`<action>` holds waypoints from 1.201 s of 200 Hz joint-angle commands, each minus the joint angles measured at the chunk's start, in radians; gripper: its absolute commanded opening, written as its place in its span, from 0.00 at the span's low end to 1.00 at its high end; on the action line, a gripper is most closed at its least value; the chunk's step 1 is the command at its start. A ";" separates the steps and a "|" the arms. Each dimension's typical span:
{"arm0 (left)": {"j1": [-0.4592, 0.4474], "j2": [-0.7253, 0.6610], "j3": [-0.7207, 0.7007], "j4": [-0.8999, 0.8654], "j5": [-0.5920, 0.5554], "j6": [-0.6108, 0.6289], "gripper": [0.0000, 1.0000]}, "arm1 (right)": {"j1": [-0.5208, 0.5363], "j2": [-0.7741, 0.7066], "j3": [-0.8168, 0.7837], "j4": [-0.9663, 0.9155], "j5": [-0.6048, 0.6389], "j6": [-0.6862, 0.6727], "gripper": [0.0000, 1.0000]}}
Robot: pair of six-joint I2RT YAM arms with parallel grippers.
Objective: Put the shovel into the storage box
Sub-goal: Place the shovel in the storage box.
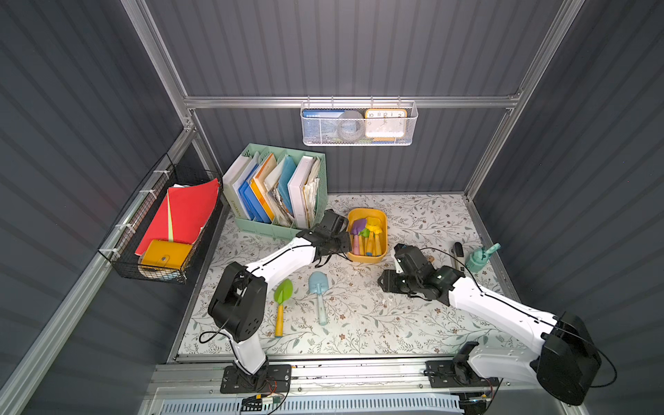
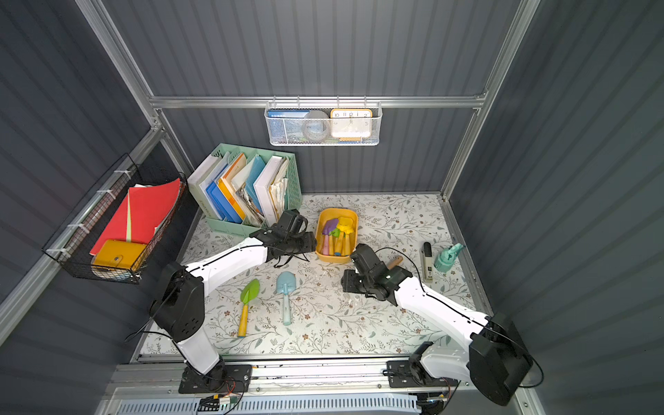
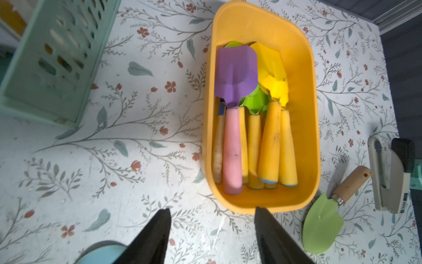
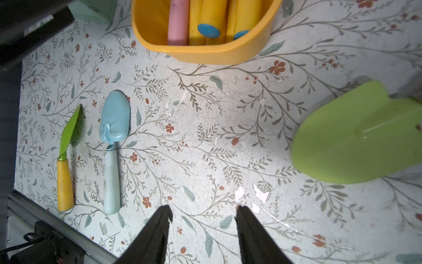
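Note:
The storage box (image 1: 384, 230) (image 2: 354, 230) is a yellow-orange tub at the middle back of the floral table. Several shovels lie in it, with a purple, pink-handled shovel (image 3: 235, 75) on top. Three shovels lie on the table. A green one with a yellow handle (image 1: 282, 298) and a blue one (image 1: 318, 294) are at the front. A pale green one with a wooden handle (image 3: 322, 226) (image 4: 356, 137) is beside the box. My left gripper (image 3: 212, 210) hangs open over the table just short of the box's near rim (image 3: 262, 205), holding nothing. My right gripper (image 4: 204, 209) is open over bare table.
A mint file organiser (image 1: 280, 194) stands to the left of the box. A stapler (image 1: 458, 251) and a teal spray bottle (image 1: 481, 258) sit at the right edge. A white mesh basket (image 1: 359, 124) hangs on the back rail. A black wire basket (image 1: 161, 230) hangs on the left wall.

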 commanded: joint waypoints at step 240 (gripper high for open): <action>0.081 -0.516 -0.550 -0.331 -0.321 -0.513 0.74 | 0.171 0.211 0.124 0.108 -0.063 -0.013 0.54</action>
